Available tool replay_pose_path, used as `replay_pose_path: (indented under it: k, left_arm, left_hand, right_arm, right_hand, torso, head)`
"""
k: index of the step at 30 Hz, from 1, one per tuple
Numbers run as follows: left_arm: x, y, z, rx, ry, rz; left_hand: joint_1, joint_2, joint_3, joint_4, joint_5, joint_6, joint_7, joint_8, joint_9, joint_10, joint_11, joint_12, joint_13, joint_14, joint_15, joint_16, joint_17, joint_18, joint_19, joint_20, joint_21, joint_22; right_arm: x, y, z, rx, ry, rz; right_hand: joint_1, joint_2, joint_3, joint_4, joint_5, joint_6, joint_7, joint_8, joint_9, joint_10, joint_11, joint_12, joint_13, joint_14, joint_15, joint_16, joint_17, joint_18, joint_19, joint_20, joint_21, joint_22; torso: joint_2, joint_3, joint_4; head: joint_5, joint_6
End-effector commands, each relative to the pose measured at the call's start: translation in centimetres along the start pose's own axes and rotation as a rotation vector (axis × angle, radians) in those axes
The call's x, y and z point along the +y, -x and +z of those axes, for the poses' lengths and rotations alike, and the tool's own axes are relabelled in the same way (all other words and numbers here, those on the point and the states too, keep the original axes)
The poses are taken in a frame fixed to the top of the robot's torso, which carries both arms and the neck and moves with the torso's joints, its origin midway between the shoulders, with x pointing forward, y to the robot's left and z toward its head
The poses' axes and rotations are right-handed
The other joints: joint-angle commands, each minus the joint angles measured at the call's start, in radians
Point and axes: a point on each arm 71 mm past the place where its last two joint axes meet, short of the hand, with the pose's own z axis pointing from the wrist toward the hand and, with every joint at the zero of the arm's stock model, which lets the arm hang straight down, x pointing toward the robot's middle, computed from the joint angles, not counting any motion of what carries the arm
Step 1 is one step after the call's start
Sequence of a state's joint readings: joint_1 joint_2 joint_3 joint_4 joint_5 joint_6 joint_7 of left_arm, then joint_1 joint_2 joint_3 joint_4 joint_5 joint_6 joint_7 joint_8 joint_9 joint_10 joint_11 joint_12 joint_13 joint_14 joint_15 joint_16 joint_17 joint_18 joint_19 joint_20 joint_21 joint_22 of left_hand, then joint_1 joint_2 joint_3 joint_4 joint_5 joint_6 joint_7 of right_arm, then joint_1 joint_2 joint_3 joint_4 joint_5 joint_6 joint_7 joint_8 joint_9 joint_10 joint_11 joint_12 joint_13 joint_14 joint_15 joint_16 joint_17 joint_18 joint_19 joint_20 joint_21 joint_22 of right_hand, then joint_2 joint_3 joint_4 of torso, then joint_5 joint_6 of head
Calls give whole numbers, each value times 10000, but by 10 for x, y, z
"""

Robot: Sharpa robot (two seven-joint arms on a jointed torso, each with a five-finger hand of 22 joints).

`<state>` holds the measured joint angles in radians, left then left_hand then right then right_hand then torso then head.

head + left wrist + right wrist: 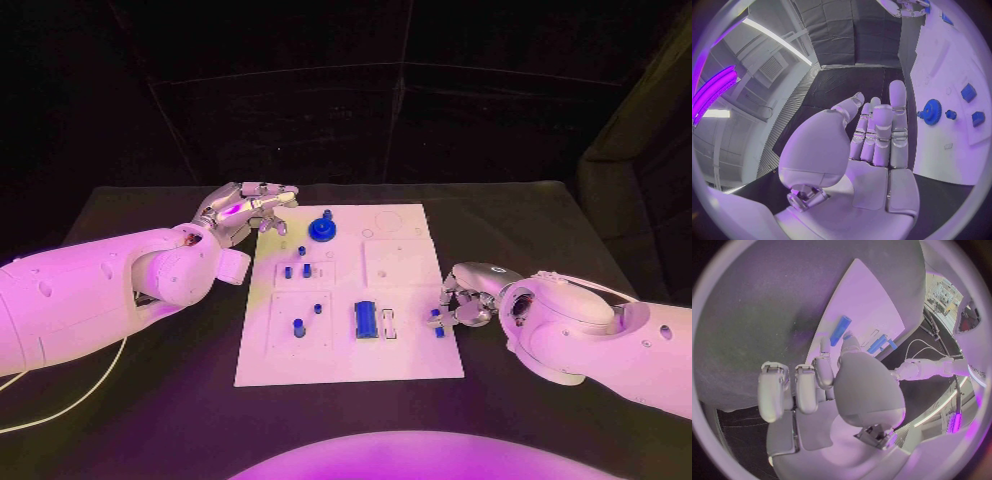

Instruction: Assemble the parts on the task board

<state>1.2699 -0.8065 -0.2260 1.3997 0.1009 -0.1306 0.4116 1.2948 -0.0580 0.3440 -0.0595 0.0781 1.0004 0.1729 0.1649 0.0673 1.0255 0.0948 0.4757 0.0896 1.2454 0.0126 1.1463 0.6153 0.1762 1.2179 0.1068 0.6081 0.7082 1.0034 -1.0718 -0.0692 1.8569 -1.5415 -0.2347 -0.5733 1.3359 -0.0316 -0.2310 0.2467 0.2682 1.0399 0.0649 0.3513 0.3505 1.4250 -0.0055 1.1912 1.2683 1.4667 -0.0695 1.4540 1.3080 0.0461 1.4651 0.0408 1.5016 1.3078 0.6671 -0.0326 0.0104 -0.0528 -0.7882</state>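
- Several blue parts sit on the task board (pixel 405 358), the gear (pixel 322 231) near its far edge.
- Left hand (pixel 242 211), fingers straight and empty, hovers beside that edge.
- Right hand (pixel 464 298) seems to pinch a small blue piece (pixel 436 318) at the board's right edge; seating it likely comes next.

The table (pixel 159 400) is black and wide. A white board (pixel 411 365) lies flat in the middle of it, longer from front to back. A thin white cable (pixel 80 400) hangs from the left arm near the table's front left corner, well apart from the board. Black curtains (pixel 346 110) hang behind the table's far edge
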Motion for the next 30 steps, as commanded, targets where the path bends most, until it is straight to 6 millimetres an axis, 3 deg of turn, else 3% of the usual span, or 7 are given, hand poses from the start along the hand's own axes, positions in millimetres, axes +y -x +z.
replay_pose_path:
  k: [1, 8, 16, 18, 20, 22, 30]
  left_arm:
    - [-1, -1, 0, 146, -92, -12]
    - [-1, -1, 0, 143, -95, -14]
    - [-2, -1, -1, 130, -93, -14]
    - [-2, -1, -1, 129, -92, -15]
    - [-2, 0, -1, 122, -92, -14]
    - [-2, 0, -1, 113, -92, -11]
    - [-1, -1, -1, 139, -87, -17]
  left_hand:
    - [72, 49, 8, -44, 37, -70, 4, 31, 6, -51, 9, 8, -11, -50, 14, -14, -11, 61, -25, 73, -32, -12]
    - [72, 49, 8, -44, 37, -70, 4, 31, 6, -51, 9, 8, -11, -50, 14, -14, -11, 61, -25, 73, -32, -12]
    - [72, 49, 8, -44, 37, -70, 4, 31, 6, -51, 9, 8, -11, -50, 14, -14, -11, 61, -25, 73, -32, -12]
    - [72, 49, 8, -44, 37, -70, 4, 31, 6, -51, 9, 8, -11, -50, 14, -14, -11, 61, -25, 73, -32, -12]
    - [72, 49, 8, -44, 37, -70, 4, 31, 6, -51, 9, 8, -11, -50, 14, -14, -11, 61, -25, 73, -32, -12]
    - [72, 49, 8, -44, 37, -70, 4, 31, 6, -51, 9, 8, -11, -50, 14, -14, -11, 61, -25, 73, -32, -12]
    - [72, 49, 8, -44, 37, -70, 4, 31, 6, -51, 9, 8, -11, -50, 14, -14, -11, 61, -25, 73, -32, -12]
  right_arm:
    - [1, -11, -1, 738, -47, -423]
    - [6, -14, 0, 846, 134, -885]
    - [11, -13, 1, 619, 238, -893]
    - [12, -13, 1, 519, 249, -755]
    - [13, -12, 0, 426, 261, -475]
    - [13, -11, -1, 339, 283, -101]
    - [19, -6, -11, -171, 593, 1864]
  right_hand:
    - [518, 179, 129, -272, 80, 91, -3, -78, -27, -58, -68, -88, -30, 612, -59, -35, 418, -159, 295, -19, -32, 1476]
    - [1489, 433, 552, -893, -464, 128, 4, -270, -118, -107, -75, -196, -68, 622, -71, -2, 510, -167, 307, -43, -24, 1503]
    - [1891, 716, 1063, -1121, -303, 173, 13, -511, -257, -143, -81, -274, -91, 626, -77, 6, 550, -169, 313, -48, -22, 1515]
    - [1881, 762, 1192, -1100, -238, 173, 26, -587, -298, -144, -78, -283, -91, 627, -68, 7, 556, -172, 321, -47, -15, 1528]
    - [1617, 807, 1387, -871, 358, 190, 30, -724, -371, -118, -94, -268, -69, 632, -52, 13, 575, -178, 336, -39, -2, 1549]
    - [1459, 745, 1628, -708, 617, 223, 29, -859, -437, -89, -81, -245, -41, 636, -59, 17, 589, -181, 347, -36, 6, 1563]
    - [1153, 582, 2128, -397, 649, 336, 40, -1113, -548, -33, -57, -208, 7, 650, -55, 41, 644, -192, 381, -33, 37, 1613]
  torso:
    - [-6, -4, -9]
    - [-12, -9, 16]
    - [-11, -5, 1]
    - [-11, -5, 6]
    - [-8, -5, 4]
    - [-14, 1, -2]
    - [-15, -18, 19]
  head:
    - [-14, -22]
    - [-16, -56]
    - [22, -74]
    - [24, -74]
    - [33, -74]
    - [54, -78]
    - [43, -66]
